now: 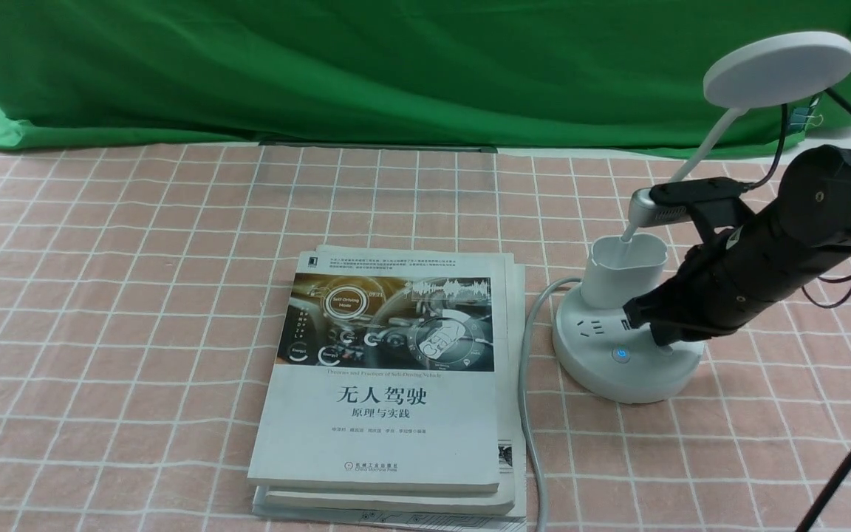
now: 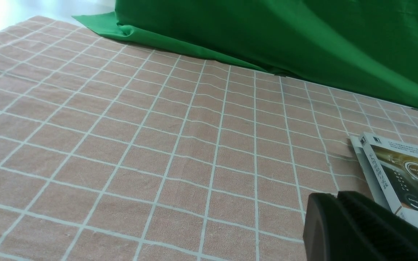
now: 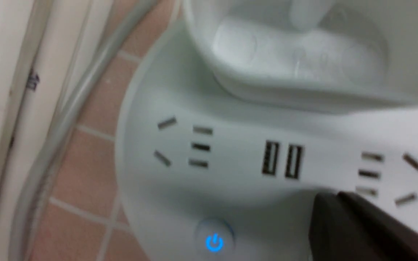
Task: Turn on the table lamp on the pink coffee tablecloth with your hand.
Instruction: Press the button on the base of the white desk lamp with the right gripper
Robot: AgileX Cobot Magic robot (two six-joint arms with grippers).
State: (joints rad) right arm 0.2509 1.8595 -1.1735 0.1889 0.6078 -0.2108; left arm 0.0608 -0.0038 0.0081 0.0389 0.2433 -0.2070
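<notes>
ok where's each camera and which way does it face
Front view: between the arms, facing forward over the pink coffee tablecloth to the books, table lamp and green backdrop; only the right arm shows.
Left wrist view: on the left wrist, low across the cloth toward the backdrop; its dark jaws' tip shows.
Right wrist view: on the right wrist, close over the lamp's base; its jaws' tip shows.
Shared: front and right wrist both show the blue-lit button; front and left wrist, the books.
</notes>
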